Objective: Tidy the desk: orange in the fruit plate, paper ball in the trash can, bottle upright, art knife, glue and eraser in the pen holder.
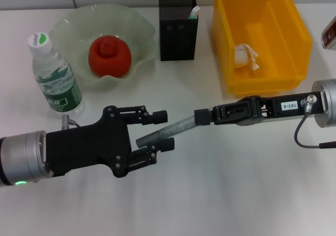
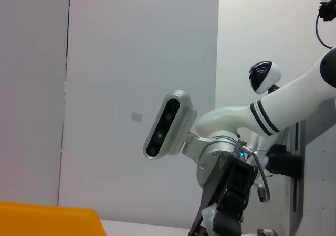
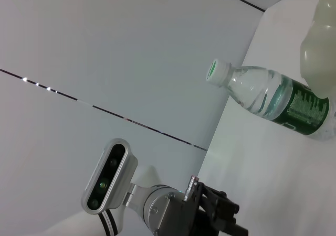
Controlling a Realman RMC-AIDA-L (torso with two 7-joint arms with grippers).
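Our right gripper (image 1: 203,116) clamps one end of the grey art knife (image 1: 167,130) at mid-desk; our left gripper (image 1: 160,129) stands wide around its other end, fingers not closed.

Both grippers, left gripper (image 1: 152,131) and right gripper (image 1: 202,116), are black; silver wrists, green LED left, "103-4" label right.

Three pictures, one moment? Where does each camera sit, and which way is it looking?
Head view: sits on the head, looks down at the table; both arms show, left gripper and right gripper at a grey stick.
Left wrist view: looks sideways across at the right gripper and its arm.
Right wrist view: looks back at the left gripper.
Shared: the bottle stands upright in head and right wrist views.
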